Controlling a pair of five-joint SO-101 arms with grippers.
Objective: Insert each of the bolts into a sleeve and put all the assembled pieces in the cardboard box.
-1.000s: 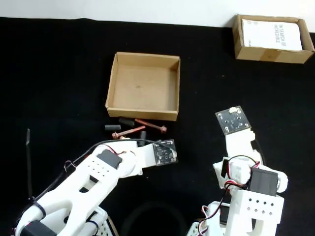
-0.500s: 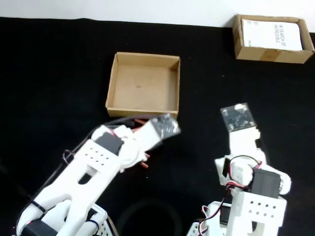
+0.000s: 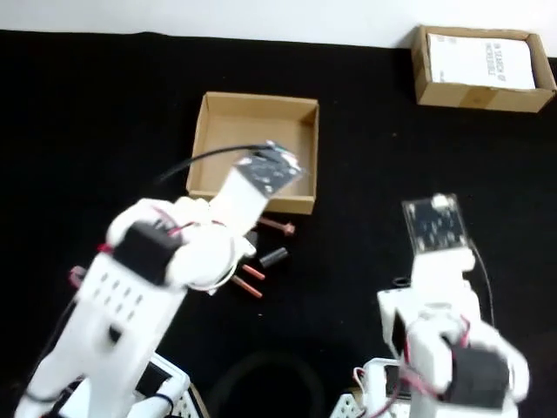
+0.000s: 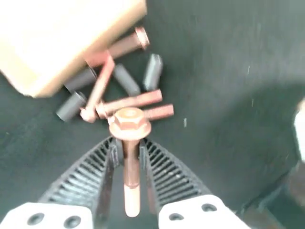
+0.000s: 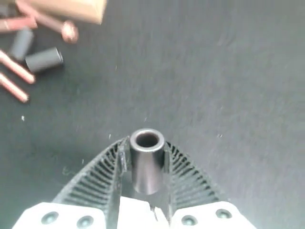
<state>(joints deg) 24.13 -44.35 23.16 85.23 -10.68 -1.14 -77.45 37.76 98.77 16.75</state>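
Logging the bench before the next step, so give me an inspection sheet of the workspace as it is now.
Surface: black cloth.
Job's things: box, nothing seen inside; loose bolts and sleeves in front of it.
Clutter: second box holding paper, far corner.
Hands: left hand shut on a bolt; right hand shut on a sleeve.
Cables: black cable arcs over the left arm; wires on the right arm.
Surroundings: white strip beyond the cloth.
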